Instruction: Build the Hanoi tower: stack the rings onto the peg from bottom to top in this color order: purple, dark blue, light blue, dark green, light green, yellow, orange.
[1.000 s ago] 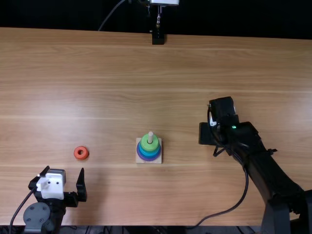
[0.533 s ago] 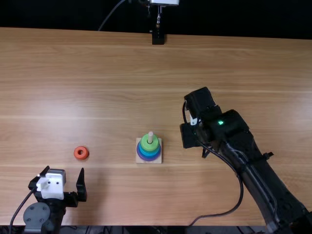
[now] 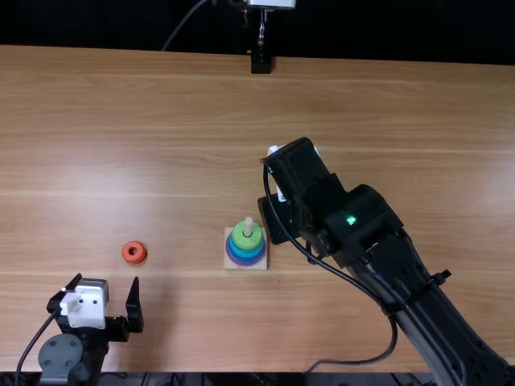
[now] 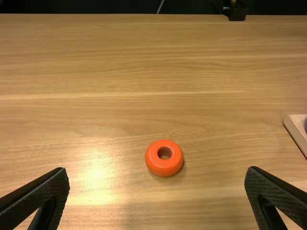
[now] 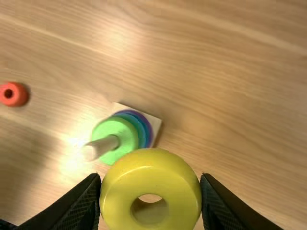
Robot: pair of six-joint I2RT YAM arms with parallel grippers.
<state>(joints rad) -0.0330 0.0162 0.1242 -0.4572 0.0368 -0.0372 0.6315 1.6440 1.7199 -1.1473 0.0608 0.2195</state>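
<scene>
The yellow ring [image 5: 151, 175] was found in the right gripper [image 3: 282, 219], pinched at opposite sides between the two black fingers, the jaws narrowed to its width. Its surface was smooth and glossy, its outer edge rounded, and its round hole unobstructed. It was off the peg [image 5: 103, 146]; the gripper stood just to the right of the tower, slightly toward the far side.

The tower stood upright near the middle of the table [image 3: 161, 121], a little toward the near side, on a square pale wooden base [image 3: 228, 265]. The stack tapered upward: purple ring [image 5: 152, 130] at the bottom, blue banding [image 5: 142, 132] above it, light green ring [image 5: 127, 136] at the top. Whether a dark green ring lay beneath the light green one could not be told. The pale peg projected bare above the stack.

The orange ring [image 4: 164, 170] lay flat on the wood to the left, well apart from the tower — smooth, thick-walled, hole facing up. It sat just beyond the left gripper [image 3: 106, 281], which was at the near left with its jaws wide and nothing between them. A black cable [image 3: 386, 350] looped on the near side of the right arm.
</scene>
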